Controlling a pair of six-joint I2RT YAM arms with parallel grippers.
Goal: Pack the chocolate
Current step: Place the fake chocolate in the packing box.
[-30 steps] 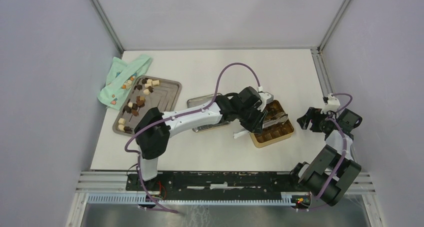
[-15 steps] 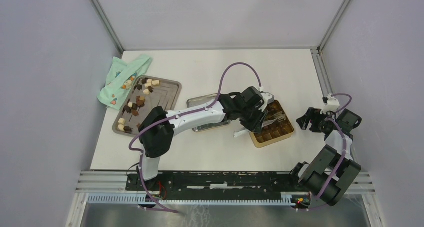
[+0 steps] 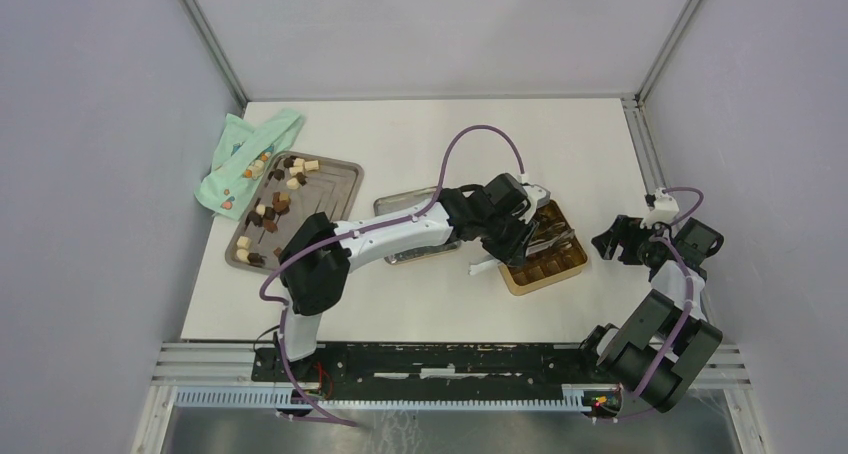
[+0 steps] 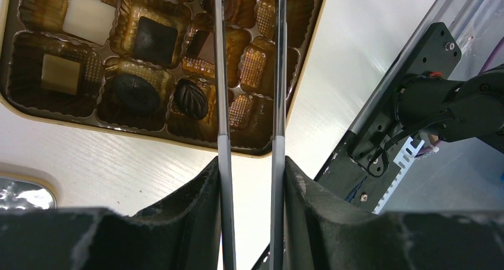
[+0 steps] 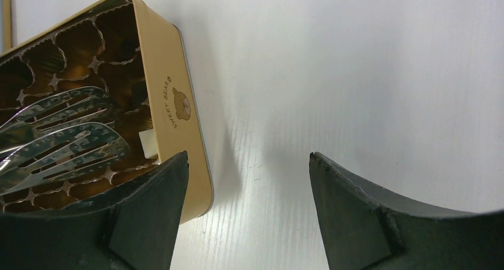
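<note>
one pair of tweezers [image 4: 219, 74] clamped in left gripper [image 4: 249, 169] over the tin [image 5: 178, 133]; right gripper [image 5: 248, 160] wide apart

From above and behind the arm bases, the fixed camera looks down over the white surface [image 3: 420, 304]. The left wrist camera sights past the left end effector [image 4: 249, 163] along its tweezers [image 4: 220, 74], close over the gold tin [image 4: 252, 68]. The right wrist camera, low behind the right end effector [image 5: 248, 157], faces that tin's side wall. All three views share the tin.
</note>
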